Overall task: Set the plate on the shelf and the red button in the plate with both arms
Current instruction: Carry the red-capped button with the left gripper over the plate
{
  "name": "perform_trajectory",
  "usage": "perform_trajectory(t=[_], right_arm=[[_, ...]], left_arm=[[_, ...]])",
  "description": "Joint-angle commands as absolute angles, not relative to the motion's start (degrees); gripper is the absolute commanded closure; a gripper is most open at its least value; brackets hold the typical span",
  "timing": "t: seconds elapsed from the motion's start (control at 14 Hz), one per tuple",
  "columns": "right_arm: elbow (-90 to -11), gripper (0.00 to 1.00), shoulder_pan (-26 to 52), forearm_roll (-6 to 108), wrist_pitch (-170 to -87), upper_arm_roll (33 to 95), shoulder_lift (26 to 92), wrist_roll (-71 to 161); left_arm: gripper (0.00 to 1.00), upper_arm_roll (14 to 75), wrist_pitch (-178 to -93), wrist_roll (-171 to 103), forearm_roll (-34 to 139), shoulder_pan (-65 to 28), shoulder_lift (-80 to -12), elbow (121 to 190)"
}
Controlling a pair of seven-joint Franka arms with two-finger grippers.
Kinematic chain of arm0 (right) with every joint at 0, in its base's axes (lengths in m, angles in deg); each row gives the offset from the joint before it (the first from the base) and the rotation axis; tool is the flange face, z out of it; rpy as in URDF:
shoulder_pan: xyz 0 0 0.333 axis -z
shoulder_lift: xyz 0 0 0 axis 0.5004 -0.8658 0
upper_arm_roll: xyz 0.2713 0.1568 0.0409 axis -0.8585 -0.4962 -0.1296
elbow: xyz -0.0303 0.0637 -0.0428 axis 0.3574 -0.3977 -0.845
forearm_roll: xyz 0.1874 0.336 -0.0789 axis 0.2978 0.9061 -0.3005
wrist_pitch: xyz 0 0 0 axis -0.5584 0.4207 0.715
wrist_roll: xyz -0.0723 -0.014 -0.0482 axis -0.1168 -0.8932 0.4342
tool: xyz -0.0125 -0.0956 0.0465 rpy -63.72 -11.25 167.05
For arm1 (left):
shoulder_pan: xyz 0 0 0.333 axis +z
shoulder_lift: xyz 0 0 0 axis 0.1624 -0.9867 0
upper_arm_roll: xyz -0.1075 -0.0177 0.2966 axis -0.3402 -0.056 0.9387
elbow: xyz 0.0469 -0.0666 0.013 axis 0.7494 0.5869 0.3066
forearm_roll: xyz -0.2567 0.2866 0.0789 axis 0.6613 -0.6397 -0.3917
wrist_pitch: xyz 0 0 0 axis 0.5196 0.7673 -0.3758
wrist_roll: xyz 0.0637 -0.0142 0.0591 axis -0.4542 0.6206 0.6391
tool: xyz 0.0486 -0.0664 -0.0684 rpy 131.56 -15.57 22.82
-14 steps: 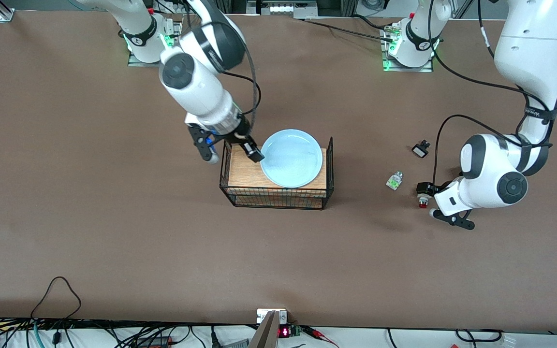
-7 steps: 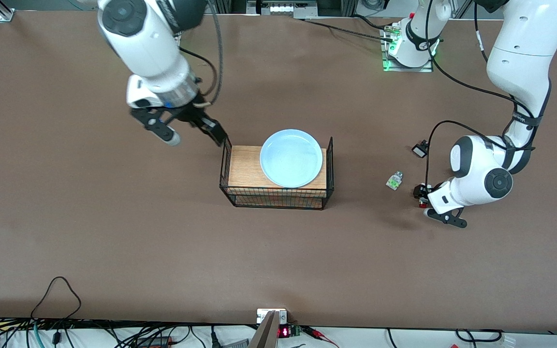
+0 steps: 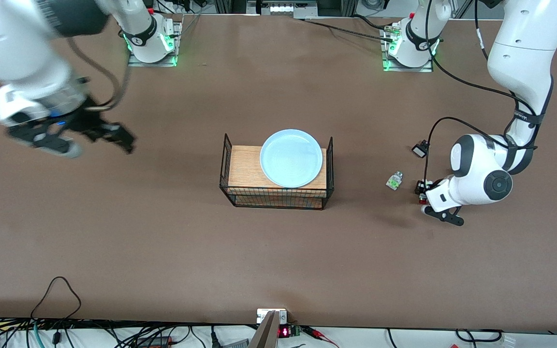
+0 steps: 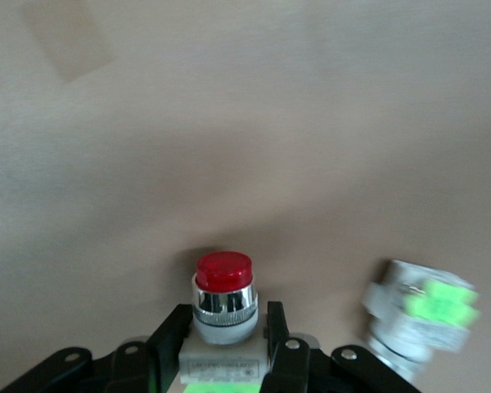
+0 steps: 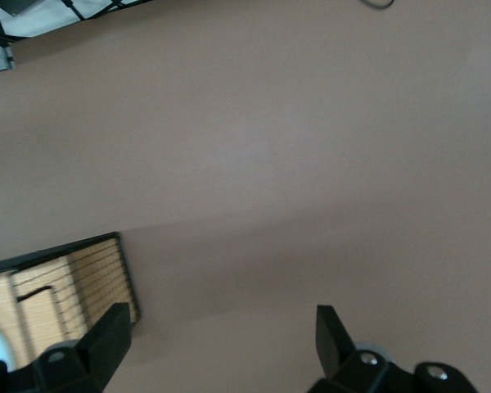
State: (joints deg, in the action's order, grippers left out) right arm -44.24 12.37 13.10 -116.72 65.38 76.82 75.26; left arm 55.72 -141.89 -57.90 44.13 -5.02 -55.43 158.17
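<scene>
The desk (image 3: pixel 162 251) is bare around the wire rack (image 3: pixel 276 188), on whose wooden top the plate (image 3: pixel 291 157) sits. The right gripper (image 3: pixel 78 140) hangs spread and empty over bare desk toward the right arm's end. The left gripper (image 4: pixel 227 332) is closed on the red button (image 4: pixel 223 296), low by the white-green part (image 4: pixel 421 315), so lifting needs care.

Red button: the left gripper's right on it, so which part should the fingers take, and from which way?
Take the red button by its white body below the chrome collar, not the round red cap, which looks likely to slip. It lies on its side on the table, so come from above; the left gripper already straddles that body.
</scene>
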Motion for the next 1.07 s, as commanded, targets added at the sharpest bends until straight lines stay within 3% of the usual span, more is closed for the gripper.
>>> perform_trajectory(t=[0.0,0.14,0.5,0.71,1.0], right_arm=[[-43.8,0.00,18.5,13.0,-115.6,64.3,76.8,64.5],[-44.0,0.00,22.7,13.0,-115.1,64.3,76.8,56.5],[-44.2,0.00,27.0,12.7,-108.7,64.5,78.2,49.4],[-49.1,0.00,27.0,12.9,-110.9,64.4,81.8,48.9],[-51.8,0.00,27.0,12.9,-108.3,64.5,84.6,47.5]], left_arm=[[0.79,54.1,-128.4,-57.6,44.5,-5.1,-50.9,150.6],[0.79,52.3,-119.0,-56.5,44.8,-5.9,-49.9,144.0],[0.79,34.5,-103.0,-24.8,46.1,-6.9,-50.1,128.3],[0.79,31.9,-104.3,-9.1,52.9,-12.4,-51.2,126.4],[0.79,32.1,-115.6,2.4,53.2,-20.6,-53.9,125.9]])
